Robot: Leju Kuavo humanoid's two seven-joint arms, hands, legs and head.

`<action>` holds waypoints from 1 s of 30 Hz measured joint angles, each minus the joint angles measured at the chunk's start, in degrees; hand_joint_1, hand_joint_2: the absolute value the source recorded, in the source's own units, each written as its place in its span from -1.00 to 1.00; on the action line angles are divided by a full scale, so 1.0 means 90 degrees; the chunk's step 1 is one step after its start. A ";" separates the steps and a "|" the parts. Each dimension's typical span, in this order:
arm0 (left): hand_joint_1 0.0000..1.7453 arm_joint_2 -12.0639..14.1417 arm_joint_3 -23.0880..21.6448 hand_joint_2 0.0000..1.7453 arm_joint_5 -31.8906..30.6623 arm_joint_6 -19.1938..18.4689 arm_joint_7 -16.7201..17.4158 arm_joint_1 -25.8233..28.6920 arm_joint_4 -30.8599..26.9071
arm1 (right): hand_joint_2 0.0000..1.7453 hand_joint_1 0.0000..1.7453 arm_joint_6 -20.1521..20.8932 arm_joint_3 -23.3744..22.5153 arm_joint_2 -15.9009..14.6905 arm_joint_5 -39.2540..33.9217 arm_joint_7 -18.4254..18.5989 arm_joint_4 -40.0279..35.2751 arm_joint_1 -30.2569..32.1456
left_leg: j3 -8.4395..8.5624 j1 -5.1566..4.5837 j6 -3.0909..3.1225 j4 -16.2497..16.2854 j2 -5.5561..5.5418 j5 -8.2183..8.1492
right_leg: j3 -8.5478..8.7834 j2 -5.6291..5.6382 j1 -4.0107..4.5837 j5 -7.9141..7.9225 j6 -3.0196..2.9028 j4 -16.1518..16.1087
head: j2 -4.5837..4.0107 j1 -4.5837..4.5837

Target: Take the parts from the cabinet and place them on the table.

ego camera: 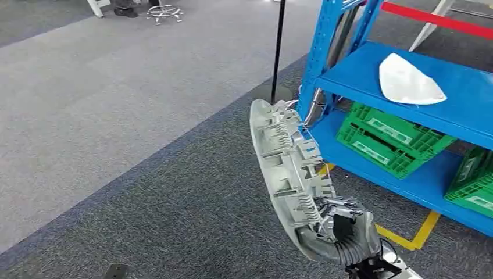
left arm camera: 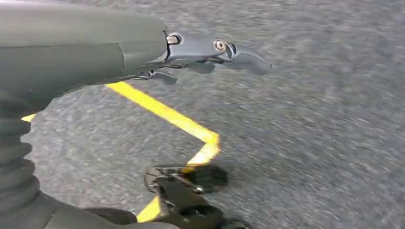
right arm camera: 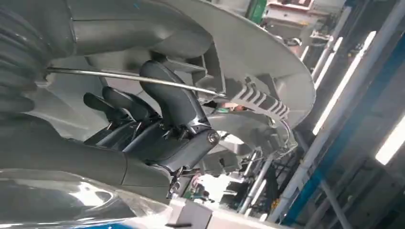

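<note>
One part in hand: right hand (ego camera: 343,229) is gripping the long grey moulded part (ego camera: 288,168) at its lower end; the rest is sticking up and out over the carpet floor (ego camera: 145,145), just beside the blue cabinet (ego camera: 407,70).
Second part: white curved piece (ego camera: 408,81) is lying on the cabinet's upper shelf, not yet taken.
Step (judgement): carrying the grey part away from the cabinet toward the table; table itself is not visible.
Doing it well: grip is sitting at one end, so the long free end is acting as a lever. Move slowly, keep the wrist steady, and swing the tip wide of the blue upright and the black pole (ego camera: 278,52).
Right fingers: dark fingers (right arm camera: 176,102) are curling into the ribbed inside of the part, closed on it.
Right arm pose: coming in low, hand turned upward, part tilted rather than upright.
Left hand (left arm camera: 210,55): hanging down over carpet and a yellow floor line (left arm camera: 167,114); fingers loosely extended, holding nothing.
Green crates (ego camera: 389,136): sitting on the lower shelf.
</note>
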 joint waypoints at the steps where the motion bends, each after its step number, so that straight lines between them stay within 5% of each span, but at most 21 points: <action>1: -1.00 -0.0002 0.0000 1.00 0.0002 0.0000 0.0000 0.0032 0.0000 | 1.00 1.00 0.0000 -0.0002 0.0000 -0.0034 -0.0005 0.0014 -0.0003 | -0.0038 0.0053 0.0074 -0.0060 -0.0038 0.0096 | -0.0064 0.0215 -0.0039 -0.0124 0.0048 0.0045 | 0.0000 0.0002; 2: -1.00 -0.0002 0.0000 1.00 0.0002 0.0000 0.0000 0.0040 0.0000 | 1.00 1.00 0.0000 -0.0002 0.0000 -0.0046 -0.0012 0.0029 0.0009 | -0.0119 0.0050 0.0126 -0.0057 -0.0087 0.0151 | -0.0149 0.0578 -0.0042 -0.0371 0.0070 0.0184 | 0.0000 0.0005; 3: -1.00 0.0015 -0.0005 1.00 0.0002 0.0010 -0.0005 0.0028 0.0000 | 1.00 1.00 0.0000 -0.0005 0.0000 -0.0068 -0.0022 0.0034 0.0023 | -0.0217 0.0043 0.0172 -0.0045 -0.0135 0.0224 | -0.0284 0.0790 -0.0043 -0.0751 0.0061 0.0569 | 0.0000 0.0024; 5: -1.00 0.0007 -0.0015 1.00 0.0005 0.0010 -0.0015 0.0004 0.0000 | 1.00 1.00 0.0007 -0.0020 0.0000 -0.0087 -0.0027 0.0061 0.0026 | -0.0412 -0.0010 0.0215 -0.0037 -0.0279 0.0383 | -0.0555 0.0908 -0.0026 -0.1334 0.0053 0.1635 | 0.0000 0.0027; 6: -1.00 0.0005 -0.0022 1.00 0.0005 0.0007 -0.0015 0.0008 0.0000 | 1.00 1.00 0.0007 -0.0034 0.0000 -0.0092 -0.0024 0.0068 0.0030 | -0.0504 -0.0030 0.0216 -0.0025 -0.0343 0.0453 | -0.0596 0.0910 -0.0015 -0.1361 0.0039 0.1929 | 0.0000 0.0024; 7: -1.00 0.0000 -0.0027 1.00 0.0005 0.0007 -0.0015 0.0018 0.0000 | 1.00 1.00 0.0010 -0.0039 0.0000 -0.0095 -0.0024 0.0073 0.0032 | -0.0604 -0.0041 0.0210 -0.0004 -0.0407 0.0522 | -0.0506 0.0912 -0.0005 -0.1199 0.0015 0.1947 | 0.0000 0.0019; 9: -1.00 -0.0002 -0.0029 1.00 0.0002 0.0007 -0.0012 0.0021 0.0000 | 1.00 1.00 0.0012 -0.0041 0.0000 -0.0097 -0.0024 0.0083 0.0031 | -0.0803 -0.0044 0.0187 0.0059 -0.0542 0.0636 | -0.0028 0.0948 0.0008 -0.0696 -0.0029 0.1334 | 0.0000 0.0022; 10: -1.00 -0.0002 -0.0029 1.00 0.0002 0.0007 -0.0015 0.0014 0.0000 | 1.00 1.00 0.0015 -0.0041 0.0000 -0.0097 -0.0024 0.0083 0.0028 | -0.0880 -0.0042 0.0167 0.0110 -0.0622 0.0695 | 0.0401 0.1086 0.0004 -0.0528 -0.0061 0.0697 | 0.0000 0.0024; 11: -1.00 -0.0005 -0.0036 1.00 0.0002 0.0007 -0.0015 0.0008 0.0000 | 1.00 1.00 0.0017 -0.0044 0.0000 -0.0097 -0.0024 0.0083 0.0020 | -0.0972 -0.0042 0.0135 0.0155 -0.0689 0.0749 | 0.0765 0.1454 -0.0011 -0.0751 -0.0096 0.0076 | 0.0000 0.0022; 12: -1.00 -0.0003 -0.0036 1.00 0.0005 0.0007 -0.0015 -0.0004 0.0000 | 1.00 1.00 0.0017 -0.0044 0.0000 -0.0102 -0.0029 0.0080 0.0036 | -0.1024 -0.0070 0.0111 0.0193 -0.0753 0.0805 | 0.0997 0.1516 -0.0047 -0.0813 -0.0074 -0.0243 | 0.0000 0.0000; 15: -1.00 -0.0005 -0.0036 1.00 0.0002 0.0003 -0.0015 0.0024 0.0000 | 1.00 1.00 0.0022 -0.0046 0.0002 -0.0102 -0.0027 0.0087 0.0031 | -0.1094 -0.0057 0.0006 0.0148 -0.0957 0.0991 | 0.0810 0.1294 0.0008 -0.0751 -0.0095 -0.0148 | 0.0000 0.0007; 16: -1.00 0.0015 -0.0036 1.00 0.0002 0.0000 -0.0019 0.0029 0.0000 | 1.00 1.00 0.0022 -0.0046 0.0002 -0.0102 -0.0027 0.0087 0.0018 | -0.1139 -0.0036 -0.0016 0.0177 -0.0952 0.0971 | 0.0757 0.1161 -0.0062 -0.0689 -0.0148 -0.0176 | 0.0000 0.0022; 18: -1.00 -0.0005 -0.0036 1.00 0.0002 -0.0039 -0.0041 0.0043 0.0002 | 1.00 1.00 0.0027 -0.0046 0.0024 -0.0107 -0.0029 0.0087 0.0024 | -0.1309 -0.0047 -0.0109 0.0651 -0.0469 0.0347 | 0.0674 0.0999 -0.0043 -0.0608 -0.0238 -0.0178 | 0.0000 -0.0058; 20: -1.00 -0.0017 -0.0039 1.00 0.0002 -0.0056 -0.0075 0.0021 0.0005 | 1.00 1.00 0.0027 -0.0053 0.0029 -0.0107 -0.0029 0.0087 0.0030 | -0.1588 0.0025 -0.0194 0.1720 -0.0321 -0.0334 | 0.0562 0.0798 -0.0024 -0.0523 -0.0233 -0.0172 | 0.0000 -0.0056; 21: -1.00 -0.0029 -0.0044 1.00 0.0002 -0.0061 -0.0090 0.0020 0.0005 | 1.00 1.00 0.0027 -0.0056 0.0029 -0.0109 -0.0029 0.0090 0.0031 | -0.1660 0.0062 -0.0227 0.2156 -0.0308 -0.0425 | 0.0519 0.0708 -0.0022 -0.0480 -0.0219 -0.0164 | 0.0000 -0.0054; 22: -1.00 -0.0034 -0.0044 1.00 0.0002 -0.0061 -0.0100 0.0029 0.0005 | 1.00 1.00 0.0029 -0.0058 0.0029 -0.0109 -0.0029 0.0090 0.0029 | -0.1621 0.0091 -0.0252 0.2312 -0.0303 -0.0324 | 0.0522 0.0611 -0.0020 -0.0446 -0.0206 -0.0160 | 0.0000 -0.0056; 24: -1.00 -0.0034 -0.0044 1.00 0.0000 -0.0078 -0.0121 0.0038 0.0005 | 1.00 1.00 0.0036 -0.0065 0.0036 -0.0112 -0.0027 0.0090 0.0027 | -0.1147 0.0114 -0.0259 0.1743 -0.0260 0.0076 | 0.0445 0.0464 -0.0019 -0.0385 -0.0170 -0.0140 | 0.0000 -0.0061; 25: -1.00 -0.0034 -0.0046 1.00 0.0000 -0.0080 -0.0129 0.0037 0.0005 | 1.00 1.00 0.0041 -0.0066 0.0039 -0.0112 -0.0024 0.0090 0.0026 | -0.0701 0.0110 -0.0225 0.1071 -0.0171 0.0238 | 0.0443 0.0392 -0.0019 -0.0377 -0.0157 -0.0135 | 0.0000 -0.0063; 26: -1.00 -0.0029 -0.0048 1.00 -0.0002 -0.0082 -0.0131 0.0034 0.0005 | 1.00 1.00 0.0048 -0.0068 0.0048 -0.0109 -0.0022 0.0090 0.0025 | -0.0311 0.0072 -0.0150 0.0434 0.0045 0.0305 | 0.0440 0.0317 -0.0019 -0.0372 -0.0148 -0.0135 | 0.0000 -0.0058; 27: -1.00 -0.0012 -0.0046 1.00 -0.0005 -0.0087 -0.0131 0.0021 0.0005 | 1.00 1.00 0.0058 -0.0068 0.0051 -0.0109 -0.0022 0.0090 0.0021 | -0.0143 0.0005 -0.0089 0.0153 0.0193 0.0194 | 0.0416 0.0255 0.0007 -0.0359 -0.0113 -0.0114 | 0.0000 -0.0051; 30: -1.00 0.0000 -0.0049 1.00 -0.0017 -0.0100 -0.0131 0.0050 0.0005 | 1.00 1.00 0.0083 -0.0070 0.0075 -0.0107 -0.0019 0.0090 0.0008 | -0.0235 -0.0045 0.0018 0.0040 0.0047 0.0187 | 0.0386 0.0057 -0.0012 -0.0289 0.0000 -0.0133 | 0.0000 -0.0056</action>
